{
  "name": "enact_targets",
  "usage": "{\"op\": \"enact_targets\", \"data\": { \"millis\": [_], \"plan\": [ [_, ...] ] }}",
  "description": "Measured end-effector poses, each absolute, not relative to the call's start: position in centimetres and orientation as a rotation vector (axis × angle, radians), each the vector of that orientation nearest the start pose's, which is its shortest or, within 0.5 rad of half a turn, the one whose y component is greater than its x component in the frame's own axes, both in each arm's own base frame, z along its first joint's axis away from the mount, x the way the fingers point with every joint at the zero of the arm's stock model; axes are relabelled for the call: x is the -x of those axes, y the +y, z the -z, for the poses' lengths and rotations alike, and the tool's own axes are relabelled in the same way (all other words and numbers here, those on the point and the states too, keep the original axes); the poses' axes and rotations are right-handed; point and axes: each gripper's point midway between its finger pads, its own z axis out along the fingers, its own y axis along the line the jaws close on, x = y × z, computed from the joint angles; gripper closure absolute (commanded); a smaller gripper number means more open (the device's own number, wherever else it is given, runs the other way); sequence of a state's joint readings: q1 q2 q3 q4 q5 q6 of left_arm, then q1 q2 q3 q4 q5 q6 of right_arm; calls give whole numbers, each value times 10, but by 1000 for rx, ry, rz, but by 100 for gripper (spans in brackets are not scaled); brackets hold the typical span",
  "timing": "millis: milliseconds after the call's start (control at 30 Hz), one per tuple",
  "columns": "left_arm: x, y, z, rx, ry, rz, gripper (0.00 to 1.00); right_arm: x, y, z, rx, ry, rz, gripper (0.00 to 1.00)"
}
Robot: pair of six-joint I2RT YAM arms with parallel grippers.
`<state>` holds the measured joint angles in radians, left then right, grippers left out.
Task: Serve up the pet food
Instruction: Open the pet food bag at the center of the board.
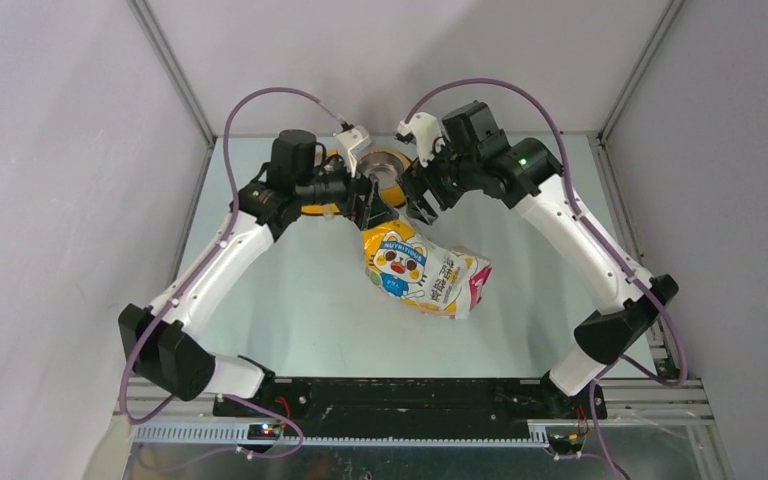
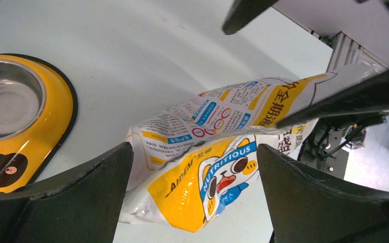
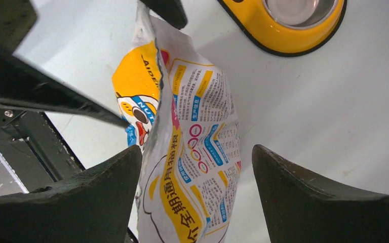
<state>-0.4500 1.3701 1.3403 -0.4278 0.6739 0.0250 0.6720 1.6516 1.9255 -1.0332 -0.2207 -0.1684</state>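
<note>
The glossy yellow-white-pink cat bag (image 1: 425,272) stands upright on the table, its top end pointing up. No kibble shows; it is hidden inside the bag. My left gripper (image 1: 368,208) and right gripper (image 1: 422,203) hover close together over the bag's top end, both open. In the left wrist view the bag (image 2: 202,177) sits between the spread fingers of my left gripper (image 2: 193,149). In the right wrist view the bag (image 3: 197,172) sits between the fingers of my right gripper (image 3: 196,149). Whether any finger touches the bag is unclear.
The feeder's steel bowl (image 2: 7,101) looks empty, and the feeder also shows in the right wrist view (image 3: 283,30). The right gripper's fingers (image 2: 354,93) cross the left wrist view. The left gripper's fingers (image 3: 45,93) cross the right wrist view. Grey walls enclose the table.
</note>
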Motion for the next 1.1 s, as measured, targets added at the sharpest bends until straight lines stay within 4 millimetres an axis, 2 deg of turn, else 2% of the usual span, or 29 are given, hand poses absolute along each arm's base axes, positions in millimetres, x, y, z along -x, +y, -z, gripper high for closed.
{"op": "enact_targets", "data": {
  "millis": [167,333,600,800,933,1100],
  "plan": [
    [-309,-269,-290,-880,1866,942,0,-296,280,-312,1065,2076,-533,17],
    [-312,-270,-289,-861,1876,949,0,-295,280,-307,1065,2091,-533,17],
    [-324,-278,-301,-822,1873,973,0,-308,271,-306,1012,2102,-508,17],
    [-327,-280,-303,-796,1879,990,0,-317,269,-293,991,2139,-506,17],
    [-326,-281,-303,-796,1881,989,0,-316,276,-281,1016,2165,-529,17],
    [-329,-278,-301,-773,1900,953,0,-311,282,-278,1042,2166,-554,17]
  ]
}}
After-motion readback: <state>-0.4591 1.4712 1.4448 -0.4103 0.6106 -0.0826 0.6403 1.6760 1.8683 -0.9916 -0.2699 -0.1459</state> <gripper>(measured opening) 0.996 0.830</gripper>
